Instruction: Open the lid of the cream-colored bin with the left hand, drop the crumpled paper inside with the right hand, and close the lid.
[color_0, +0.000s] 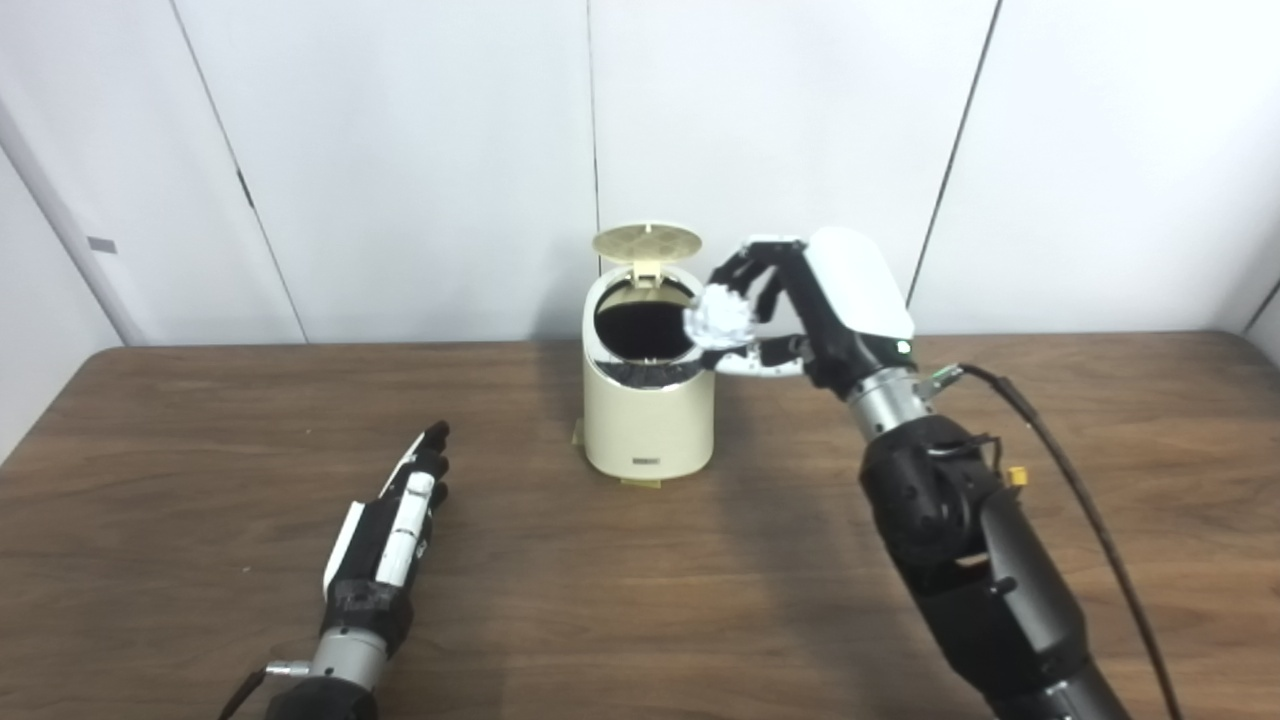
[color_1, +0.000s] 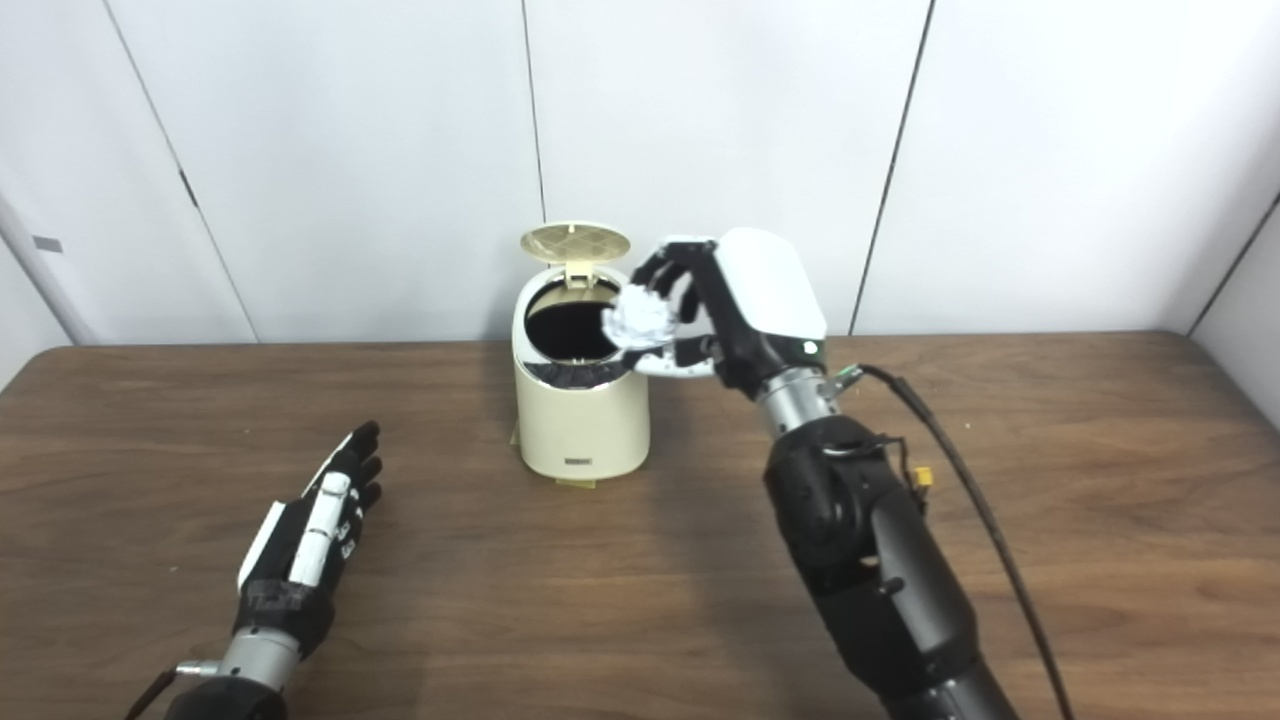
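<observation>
The cream-colored bin (color_0: 648, 420) stands at the middle of the table with its lid (color_0: 646, 243) swung up and open at the back, showing a dark inside. My right hand (color_0: 800, 300) is raised just right of the bin's rim and is shut on the crumpled white paper (color_0: 720, 317), which hangs at the rim's right edge. My left hand (color_0: 400, 520) is held on edge low above the table to the front left of the bin, fingers straight, holding nothing. The same scene shows in the right eye view, with the bin (color_1: 580, 410) and the paper (color_1: 641, 317).
The brown wooden table (color_0: 200, 450) runs to a white panelled wall behind. A black cable (color_0: 1080, 490) trails from my right forearm across the table's right side.
</observation>
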